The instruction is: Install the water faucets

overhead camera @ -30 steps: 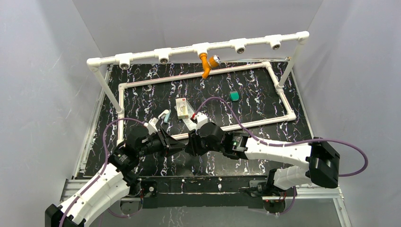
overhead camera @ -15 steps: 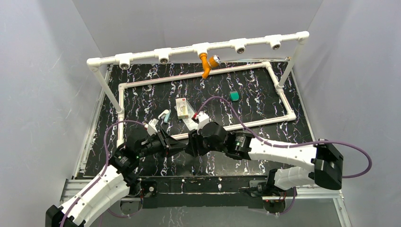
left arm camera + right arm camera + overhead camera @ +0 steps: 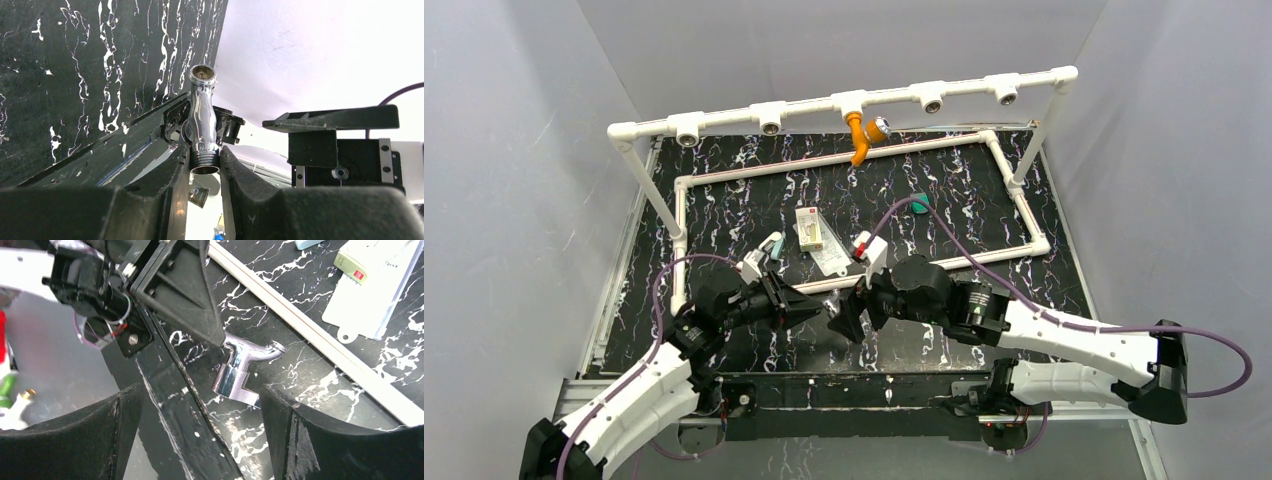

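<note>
The chrome water faucet is clamped at its threaded end by my left gripper, which is shut on it. In the right wrist view the same faucet sticks out from the left gripper's fingers well above the black marbled table. My right gripper is open, its pads wide apart on either side and apart from the faucet. From above, the left gripper and right gripper face each other near the table's front. The orange water faucet hangs from the raised white pipe rail.
The rail carries several open tee sockets. A white pipe rectangle lies on the table, with a green block inside it. Small boxes and a white card lie near the middle; the card and a pipe run show beyond the faucet.
My right gripper has opened, let go of the chrome faucet and drawn back to the right. The left gripper has stayed shut on it, nearly in place.
</note>
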